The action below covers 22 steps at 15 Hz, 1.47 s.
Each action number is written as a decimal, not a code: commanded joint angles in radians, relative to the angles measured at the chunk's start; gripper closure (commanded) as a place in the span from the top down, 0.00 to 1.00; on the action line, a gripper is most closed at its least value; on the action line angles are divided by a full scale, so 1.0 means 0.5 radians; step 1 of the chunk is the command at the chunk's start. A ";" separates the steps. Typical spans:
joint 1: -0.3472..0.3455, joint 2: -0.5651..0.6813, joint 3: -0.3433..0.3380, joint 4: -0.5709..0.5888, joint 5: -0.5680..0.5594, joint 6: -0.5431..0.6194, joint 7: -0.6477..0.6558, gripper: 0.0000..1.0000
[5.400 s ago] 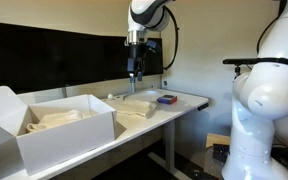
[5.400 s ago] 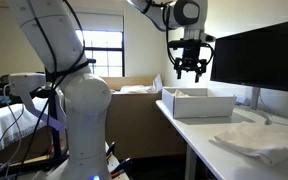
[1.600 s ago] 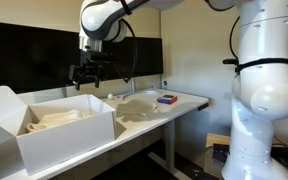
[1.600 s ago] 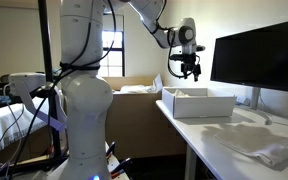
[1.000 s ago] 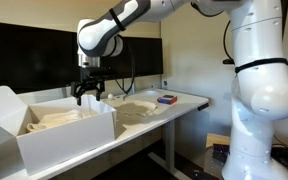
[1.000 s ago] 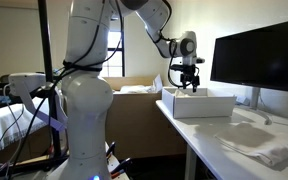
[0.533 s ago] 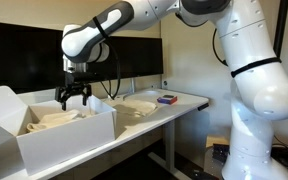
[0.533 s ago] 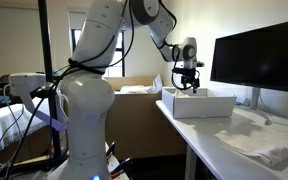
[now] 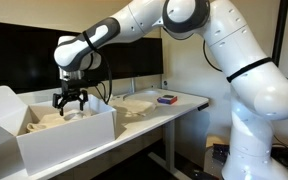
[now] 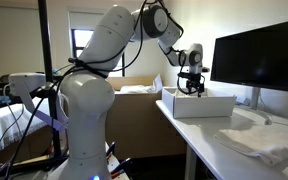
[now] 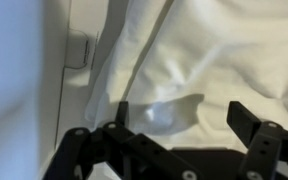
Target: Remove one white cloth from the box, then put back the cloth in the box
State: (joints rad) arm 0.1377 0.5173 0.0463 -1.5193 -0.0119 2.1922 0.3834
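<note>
i'm hovering the black robotiq gripper (image 9: 70, 103), spread and empty, over the crumpled off-white cloth (image 11: 214, 50) in the large white cardboard box (image 9: 69, 145), frame left; removal and return both pending.

Black monitor (image 10: 259, 60), small blue-red object (image 9: 166, 99)

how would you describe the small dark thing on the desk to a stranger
Find the white desk before the black monitor. At its end away from the box lies a small flat object, the only blue-and-red thing among white cloths.
</note>
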 commanded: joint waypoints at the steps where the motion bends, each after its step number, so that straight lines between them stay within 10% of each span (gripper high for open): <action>1: 0.013 0.077 -0.052 0.144 0.034 -0.106 0.040 1.00; 22: -0.006 0.277 0.007 0.396 0.319 -0.130 -0.169 1.00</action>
State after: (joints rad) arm 0.1376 0.6617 0.0345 -1.3332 0.1510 2.0972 0.3635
